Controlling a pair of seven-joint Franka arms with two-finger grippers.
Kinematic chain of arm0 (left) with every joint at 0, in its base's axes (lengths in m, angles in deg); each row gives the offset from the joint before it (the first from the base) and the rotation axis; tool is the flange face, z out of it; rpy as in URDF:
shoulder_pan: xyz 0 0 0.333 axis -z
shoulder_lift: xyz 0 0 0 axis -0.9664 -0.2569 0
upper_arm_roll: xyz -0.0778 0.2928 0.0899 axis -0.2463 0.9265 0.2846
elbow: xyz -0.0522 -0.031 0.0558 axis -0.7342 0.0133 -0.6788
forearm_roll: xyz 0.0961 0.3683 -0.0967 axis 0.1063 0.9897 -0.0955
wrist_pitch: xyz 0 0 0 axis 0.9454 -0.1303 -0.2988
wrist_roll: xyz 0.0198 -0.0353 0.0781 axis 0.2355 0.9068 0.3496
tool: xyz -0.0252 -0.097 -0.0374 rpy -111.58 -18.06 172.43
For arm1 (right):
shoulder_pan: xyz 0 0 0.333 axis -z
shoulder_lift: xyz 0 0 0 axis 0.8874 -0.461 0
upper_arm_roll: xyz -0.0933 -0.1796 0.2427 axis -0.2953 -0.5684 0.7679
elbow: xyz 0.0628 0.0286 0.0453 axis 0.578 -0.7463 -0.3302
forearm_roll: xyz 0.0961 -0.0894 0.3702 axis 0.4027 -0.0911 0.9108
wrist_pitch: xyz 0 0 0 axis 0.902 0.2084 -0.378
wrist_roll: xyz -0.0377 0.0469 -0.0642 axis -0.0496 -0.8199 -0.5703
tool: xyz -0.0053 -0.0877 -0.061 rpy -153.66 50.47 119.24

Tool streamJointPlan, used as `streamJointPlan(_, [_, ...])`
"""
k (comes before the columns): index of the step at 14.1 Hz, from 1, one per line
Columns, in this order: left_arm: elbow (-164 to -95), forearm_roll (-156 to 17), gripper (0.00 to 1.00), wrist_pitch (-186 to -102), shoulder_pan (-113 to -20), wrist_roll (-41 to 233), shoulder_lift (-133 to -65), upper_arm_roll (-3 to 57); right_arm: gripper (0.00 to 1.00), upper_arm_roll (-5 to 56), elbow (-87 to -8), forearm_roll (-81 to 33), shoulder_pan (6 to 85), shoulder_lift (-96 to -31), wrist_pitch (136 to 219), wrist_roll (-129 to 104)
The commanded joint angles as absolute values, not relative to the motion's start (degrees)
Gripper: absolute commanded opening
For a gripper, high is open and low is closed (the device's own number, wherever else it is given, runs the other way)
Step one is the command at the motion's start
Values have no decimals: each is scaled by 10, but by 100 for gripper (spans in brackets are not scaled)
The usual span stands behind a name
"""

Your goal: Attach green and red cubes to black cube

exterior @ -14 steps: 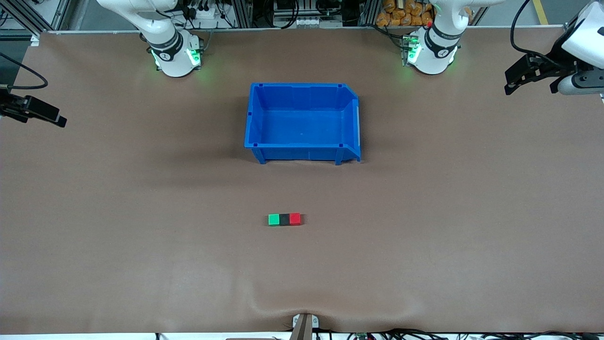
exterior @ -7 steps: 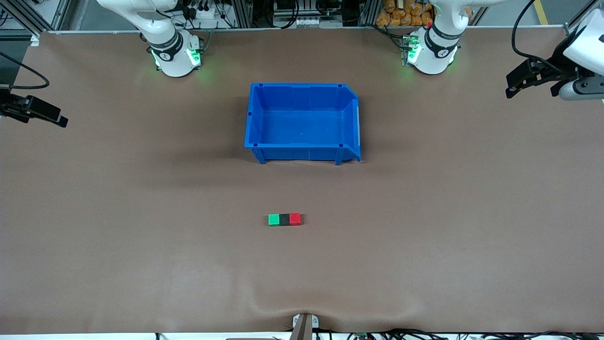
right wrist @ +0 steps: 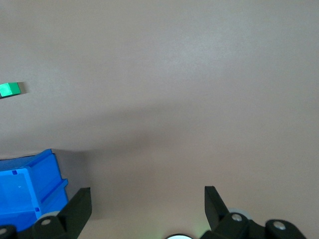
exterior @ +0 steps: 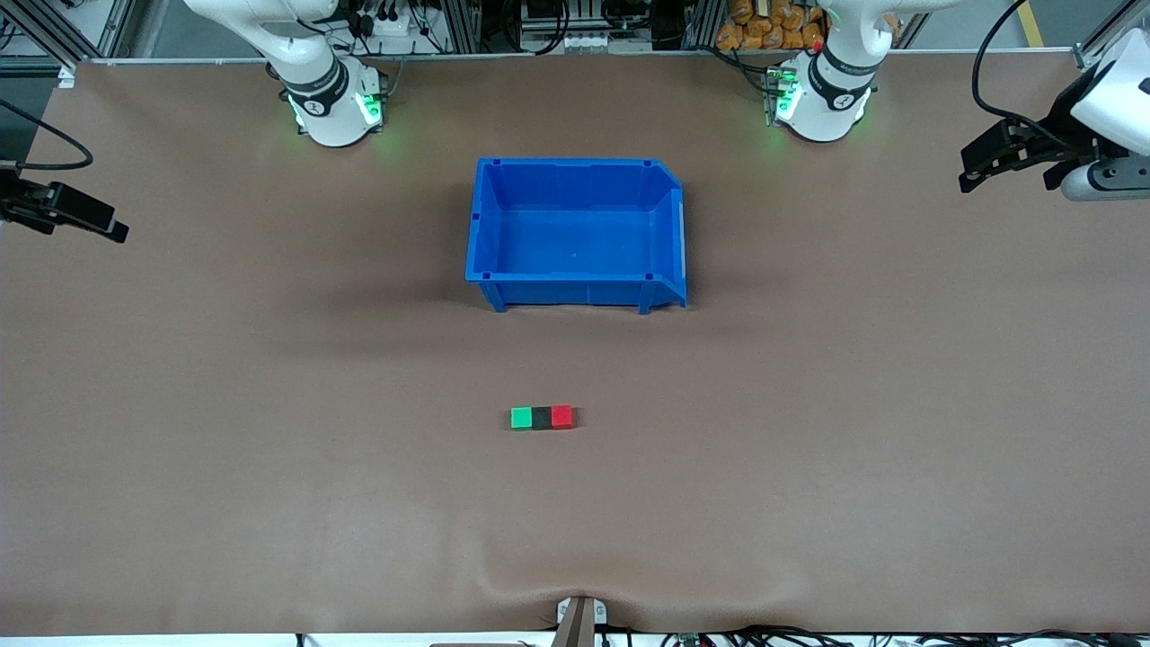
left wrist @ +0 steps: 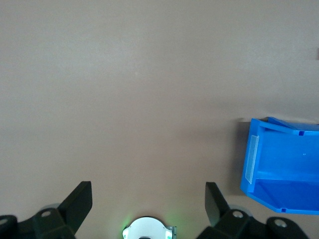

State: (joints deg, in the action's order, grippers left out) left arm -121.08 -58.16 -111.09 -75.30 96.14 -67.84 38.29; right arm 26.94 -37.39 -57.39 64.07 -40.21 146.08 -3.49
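The right gripper [exterior: 112, 229] is cut off by the front view's edge. In the right wrist view, the picture's edge clips the green cube [right wrist: 10, 89] and the blue bin [right wrist: 30, 191].

The left gripper [exterior: 975, 171] hangs in the air over the left arm's end of the worktop, jaws wide apart and holding nothing. The right gripper [exterior: 112, 229] hangs over the right arm's end, jaws equally spread and bare. Both arms wait, drawn back.
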Motion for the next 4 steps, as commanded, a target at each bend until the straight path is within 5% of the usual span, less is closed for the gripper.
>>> streamJointPlan(1, [-1193, -588, 100, -1093, -758, 957, -685, 384, 100, 272, -366, -576, 645, -404, 1460, -29])
streamJointPlan(4, [-1193, -586, 100, -1093, -760, 958, -685, 385, 100, 272, -366, -575, 644, -404, 1460, -29])
